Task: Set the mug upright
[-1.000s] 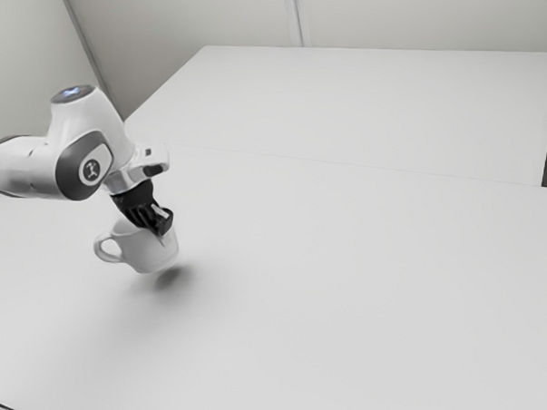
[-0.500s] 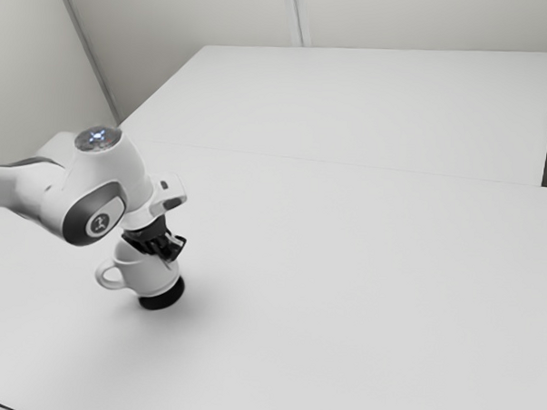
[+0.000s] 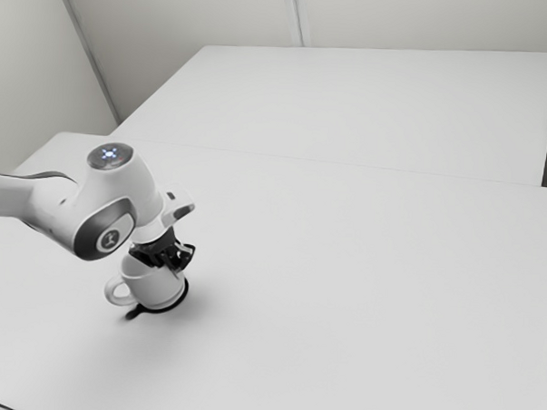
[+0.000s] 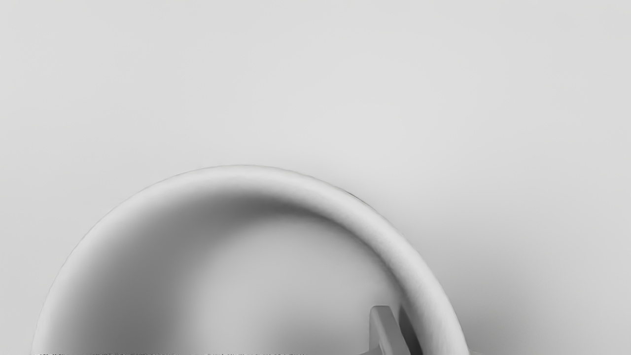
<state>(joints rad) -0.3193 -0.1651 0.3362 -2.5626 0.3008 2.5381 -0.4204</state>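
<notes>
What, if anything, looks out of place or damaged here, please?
Nothing stands out: the mug looks roughly upright, open end up, with no damage or spill visible. The end effector is at its rim; I can't tell whether the mug's base sits fully flat on the table.

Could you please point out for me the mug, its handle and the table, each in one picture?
Mug (image 3: 163, 292): exterior view, on the outside of its wall.
Handle (image 3: 109, 292): exterior view, on the outer curve of its loop.
Table (image 3: 370, 291): exterior view, on its bare top.
</notes>
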